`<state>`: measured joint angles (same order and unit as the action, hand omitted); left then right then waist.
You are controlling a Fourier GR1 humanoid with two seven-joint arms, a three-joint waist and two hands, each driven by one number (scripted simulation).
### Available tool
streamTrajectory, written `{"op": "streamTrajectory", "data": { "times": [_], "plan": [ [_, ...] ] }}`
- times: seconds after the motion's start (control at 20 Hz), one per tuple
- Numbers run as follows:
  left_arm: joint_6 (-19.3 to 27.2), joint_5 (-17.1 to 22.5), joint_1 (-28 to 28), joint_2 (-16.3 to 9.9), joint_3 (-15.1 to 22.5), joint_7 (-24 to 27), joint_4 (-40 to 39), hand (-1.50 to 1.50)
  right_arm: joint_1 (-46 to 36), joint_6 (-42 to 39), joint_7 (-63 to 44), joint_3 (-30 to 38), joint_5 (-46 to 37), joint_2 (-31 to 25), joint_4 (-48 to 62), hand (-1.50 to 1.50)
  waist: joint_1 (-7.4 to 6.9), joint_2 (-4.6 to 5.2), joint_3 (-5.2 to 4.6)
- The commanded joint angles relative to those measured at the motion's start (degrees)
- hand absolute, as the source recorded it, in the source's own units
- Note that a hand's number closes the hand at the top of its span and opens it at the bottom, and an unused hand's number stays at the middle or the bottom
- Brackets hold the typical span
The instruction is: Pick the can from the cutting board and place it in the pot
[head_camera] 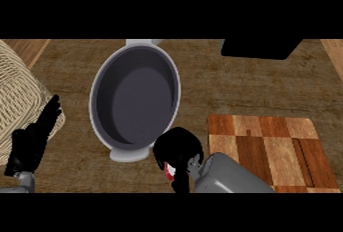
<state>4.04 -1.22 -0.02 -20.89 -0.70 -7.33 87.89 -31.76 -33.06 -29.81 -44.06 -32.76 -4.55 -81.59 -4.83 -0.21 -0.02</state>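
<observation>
The brown, coarse-textured counter top (268, 86) carries all items in the head view. A dark grey oval pot (136, 97) with a pale grey rim and short handles at its far and near ends stands left of the counter's middle; its interior is smooth and matte and contains nothing. A rectangular wooden cutting board (268, 149), built from light and dark reddish blocks in a checkered pattern, lies flat near the counter's near right corner, well apart from the pot. A pale woven wicker basket (20, 95) occupies the counter's left edge, level with the pot. A flat black angular object (260, 47) sits at the far edge, right of centre; its type cannot be determined. The right hand (178, 147), black on a grey forearm, is positioned between the pot's near right rim and the cutting board's left edge, with its fingers curled round a small object. A red and white patch showing at the underside of this hand is the can (170, 171); the rest of the can is hidden by the fingers, so its shape and orientation cannot be determined. The can is held above the counter, just beside the pot's near handle, off the board and outside the pot. The left hand (33, 136) rests near the left edge in front of the basket, fingers straight and pointing away.
</observation>
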Motion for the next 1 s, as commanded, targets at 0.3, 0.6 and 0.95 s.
{"op": "streamTrajectory", "data": {
  "times": [0.3,0.6,0.95],
  "plan": [
    [1.44,-0.58,1.23,1.13,-1.69,1.2,-1.83,0.0,-2.18,14.68,3.61,-24.65,-11.77,4.49,-8.44,1.5,3.81,0.11,0.02],
    [1.76,-0.6,1.53,0.7,-2.87,0.97,-1.88,0.0,-2.75,22.52,-6.12,-23.23,-21.79,4.54,-23.44,1.5,5.05,-0.36,0.05],
    [1.58,-1.26,4.53,1.4,-2.65,1.88,1.02,0.0,-4.36,26.13,-6.98,-12.63,-17.49,4.55,-29.94,1.5,4.27,0.11,0.04]
  ]
}}
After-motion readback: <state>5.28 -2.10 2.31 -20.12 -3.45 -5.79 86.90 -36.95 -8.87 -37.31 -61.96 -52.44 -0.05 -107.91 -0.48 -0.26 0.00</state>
